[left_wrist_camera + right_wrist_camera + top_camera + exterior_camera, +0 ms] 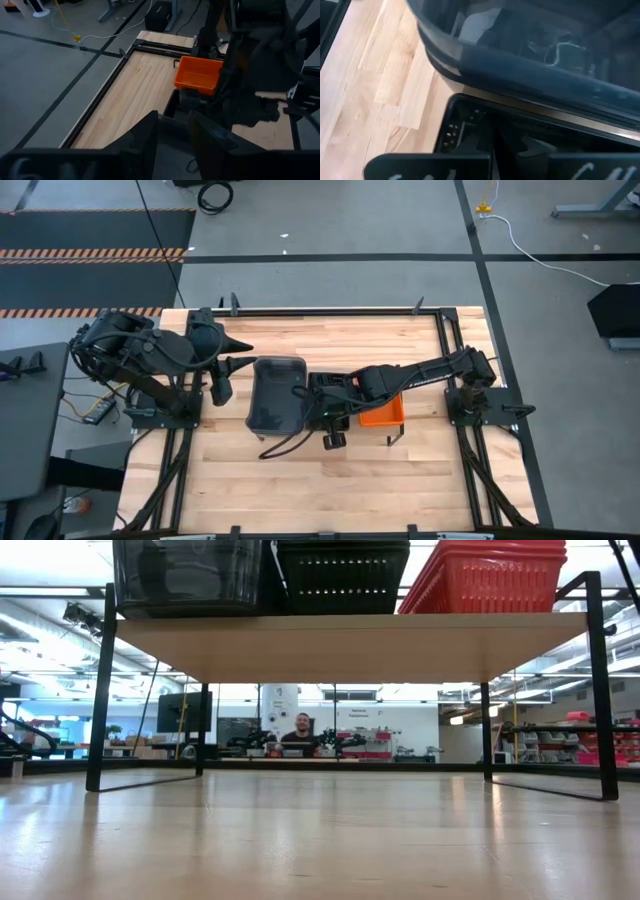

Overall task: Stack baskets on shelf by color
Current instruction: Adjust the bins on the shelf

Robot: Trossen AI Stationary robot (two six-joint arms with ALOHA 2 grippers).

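Note:
On the shelf (350,645) stand three lots of baskets: grey (277,392) at its left, black perforated (340,575) in the middle, orange (385,415) at its right. My right gripper (495,162) reaches in from the table's right and slants down. It is shut over the black basket (462,127), right beside the grey basket's rim (520,70). My left gripper (175,137) hangs open and high at the table's left, short of the grey basket, with nothing between its fingers. It looks toward the orange basket (197,75). My right gripper is shut close over the inside of the black basket, near the wall that faces the grey one. Its own fingers hide the tips, so I cannot tell whether they touch the basket.
The shelf's thin black legs (100,690) stand on the wooden table top (320,480), with open floor under the board. Black frame rails (330,310) run along the table's edges. A person shows far off in the room behind.

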